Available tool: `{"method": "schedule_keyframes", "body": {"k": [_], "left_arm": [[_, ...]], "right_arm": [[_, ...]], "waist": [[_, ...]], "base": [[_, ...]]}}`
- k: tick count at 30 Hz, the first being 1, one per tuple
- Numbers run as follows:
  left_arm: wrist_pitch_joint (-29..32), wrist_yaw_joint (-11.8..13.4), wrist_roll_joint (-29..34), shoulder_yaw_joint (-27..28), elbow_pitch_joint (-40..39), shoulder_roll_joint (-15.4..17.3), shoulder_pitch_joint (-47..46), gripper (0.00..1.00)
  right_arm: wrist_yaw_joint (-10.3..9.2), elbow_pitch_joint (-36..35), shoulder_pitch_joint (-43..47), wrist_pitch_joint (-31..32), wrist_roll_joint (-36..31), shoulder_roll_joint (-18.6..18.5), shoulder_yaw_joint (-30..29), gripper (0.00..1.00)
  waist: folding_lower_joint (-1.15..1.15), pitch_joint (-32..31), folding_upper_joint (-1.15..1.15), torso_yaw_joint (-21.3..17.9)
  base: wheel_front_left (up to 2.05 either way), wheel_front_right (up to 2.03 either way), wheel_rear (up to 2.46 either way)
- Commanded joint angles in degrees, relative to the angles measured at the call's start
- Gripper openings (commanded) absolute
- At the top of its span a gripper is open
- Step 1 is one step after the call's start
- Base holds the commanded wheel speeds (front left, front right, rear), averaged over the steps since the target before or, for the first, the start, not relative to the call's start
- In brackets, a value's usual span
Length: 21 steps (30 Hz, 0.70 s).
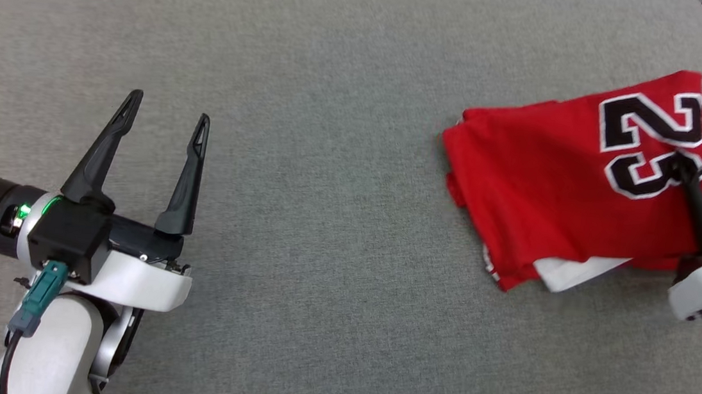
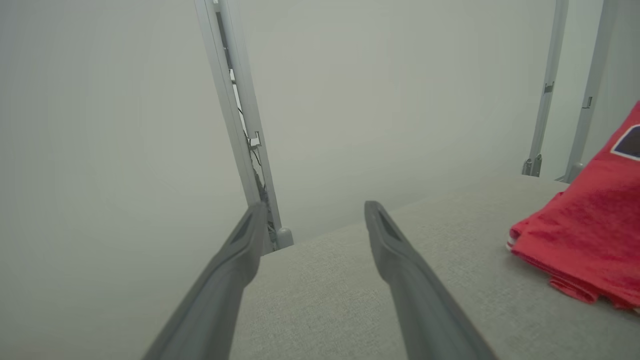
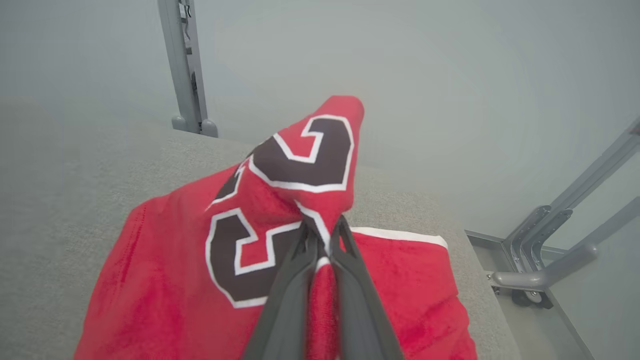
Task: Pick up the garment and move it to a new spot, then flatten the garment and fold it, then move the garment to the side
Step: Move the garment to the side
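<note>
One grip on: right end effector [image 1: 692, 167] is clamped on a pinch of the garment [image 1: 553, 171] at the number print [image 1: 649, 145], cloth peaked up there. Left end effector [image 1: 170, 106] hangs spread wide, empty, well apart. Garment lies bunched in layers at the tabletop [image 1: 323, 220] right side. Soft, light, limp jersey: I'd expect it to sag and unfold from one pinch. Gripping an edge through all layers looks safer.
</note>
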Motion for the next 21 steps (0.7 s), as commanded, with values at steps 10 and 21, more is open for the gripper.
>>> {"method": "schedule_keyframes", "body": {"k": [10, 21], "left_arm": [[0.9, -1.2, 1.1, -1.5, -0.6, 0.7, -4.2, 1.0], [0.6, -1.3, 0.8, -2.0, 0.4, 1.1, -6.3, 1.0]], "right_arm": [[0.0, 10.7, -9.6, -1.5, 2.4, -9.9, 1.2, 0.0], [0.0, 28.0, -19.1, -5.8, 0.1, -12.2, 3.5, 1.0]], "waist": [[0.0, 5.8, 0.0, -1.4], [0.0, 7.5, 0.0, -1.1]], "base": [[0.0, 0.0, 0.0], [0.0, 0.0, 0.0]]}}
